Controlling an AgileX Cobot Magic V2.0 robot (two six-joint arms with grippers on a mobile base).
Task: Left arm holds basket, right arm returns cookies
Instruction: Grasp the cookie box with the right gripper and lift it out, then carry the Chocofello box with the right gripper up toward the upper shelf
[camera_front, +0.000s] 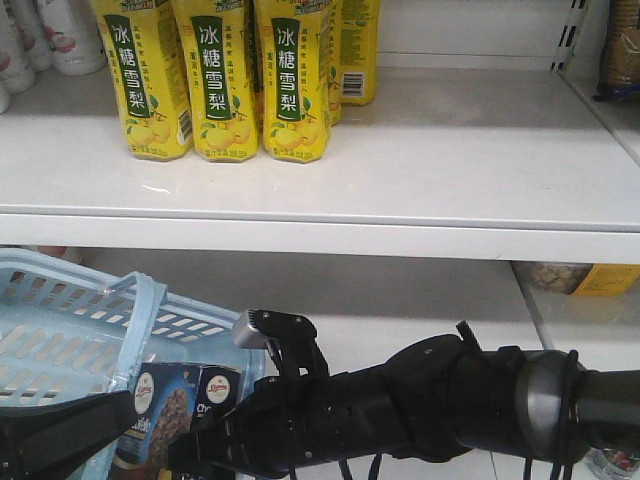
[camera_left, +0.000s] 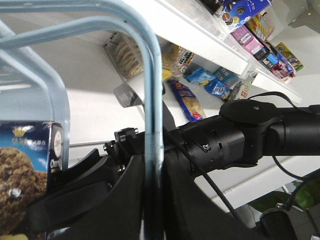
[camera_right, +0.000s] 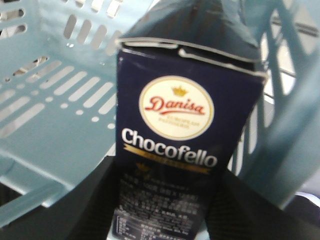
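The black right gripper (camera_right: 167, 222) clamped the dark navy cardboard cookie box (camera_right: 175, 150), long axis upright, in the pale blue slotted plastic basket (camera_right: 55, 125), its handle (camera_left: 151, 100) pinched by the left gripper (camera_left: 152, 205).

A supermarket aisle: yellow drink cartons (camera_front: 222, 80) stand in rows on a white display shelf (camera_front: 450, 170). Packaged snacks (camera_left: 218, 88) fill further shelves, and a pale blue shopping basket (camera_front: 60, 340) appears beneath.

Left pincer (camera_left: 152, 200) (right pincer (camera_right: 165, 212) too) clamped.
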